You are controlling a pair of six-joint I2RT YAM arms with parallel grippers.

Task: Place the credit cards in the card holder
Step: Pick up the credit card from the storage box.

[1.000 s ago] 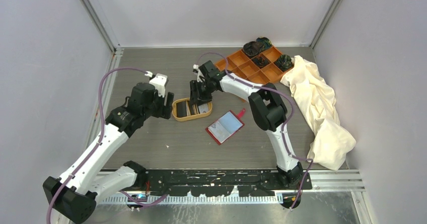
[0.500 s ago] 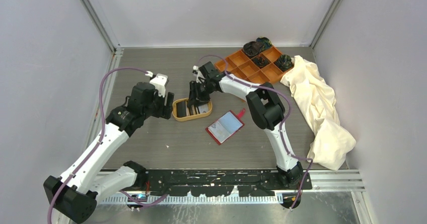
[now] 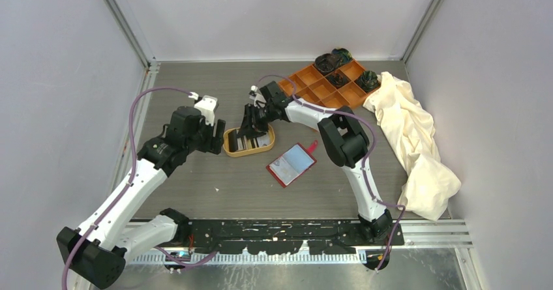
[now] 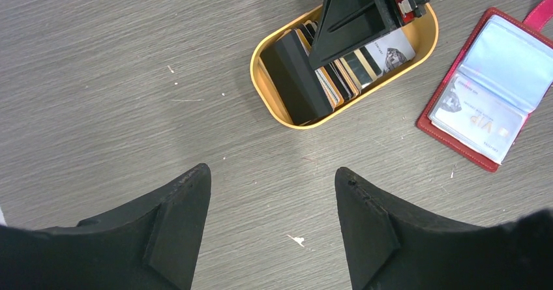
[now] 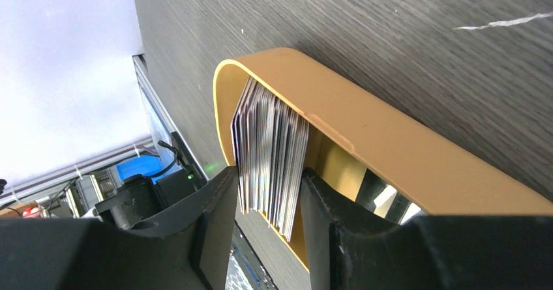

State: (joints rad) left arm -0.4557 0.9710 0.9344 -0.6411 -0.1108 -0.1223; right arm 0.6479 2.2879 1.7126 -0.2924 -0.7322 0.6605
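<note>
The credit cards [image 4: 334,87] stand on edge in an oval tan dish [image 4: 262,91], left of the table's middle [image 3: 229,149]. My right gripper [image 3: 249,132] reaches down into the dish, and its jaws press on both sides of a stack of cards [image 5: 270,140]. More cards, black, gold and white, lie in the dish beside it [image 4: 381,52]. The red card holder [image 3: 291,164] lies open on the table right of the dish, blue lining up, with a card in a slot [image 4: 479,114]. My left gripper [image 4: 272,179] is open and empty, over bare table left of the dish.
An orange compartment tray [image 3: 329,81] with dark items stands at the back right. A cream cloth [image 3: 414,140] is heaped along the right side. Grey walls close in the table on three sides.
My right gripper has shifted slightly left inside the dish. The left arm, the dish and the card holder have not moved.
</note>
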